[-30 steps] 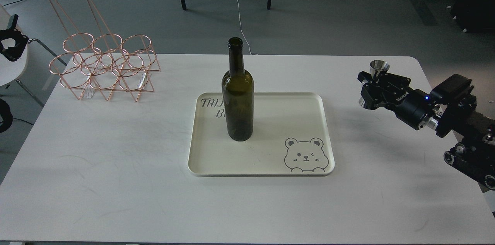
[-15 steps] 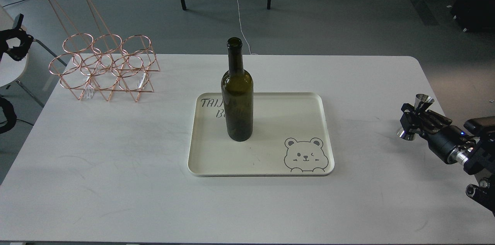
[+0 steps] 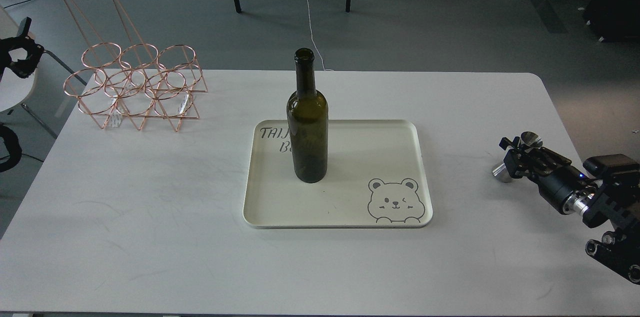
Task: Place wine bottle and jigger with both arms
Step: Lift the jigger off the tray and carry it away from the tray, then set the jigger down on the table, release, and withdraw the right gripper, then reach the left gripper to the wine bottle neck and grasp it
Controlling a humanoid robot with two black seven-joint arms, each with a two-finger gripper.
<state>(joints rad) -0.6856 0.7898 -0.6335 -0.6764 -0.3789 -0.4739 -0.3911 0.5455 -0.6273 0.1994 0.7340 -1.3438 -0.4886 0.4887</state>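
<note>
Cream tray (image 3: 350,217) at table (image 3: 150,237) centre held the wine bottle (image 3: 307,127) upright in its rear-left part; nothing else sat in it. Copper wire rack (image 3: 135,89) stood at the rear-left corner. Right gripper (image 3: 517,159), near the right edge, clamped the jigger (image 3: 502,169). Left gripper (image 3: 17,54) was beyond the left edge; finger state unclear.

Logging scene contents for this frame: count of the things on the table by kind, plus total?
wine bottle: 1, upright on the tray
tray: 1, cream, bear print
jigger: 1, tilted, in the right gripper near the table's right edge
wire rack: 1, copper, far left corner
Total: 4
</note>
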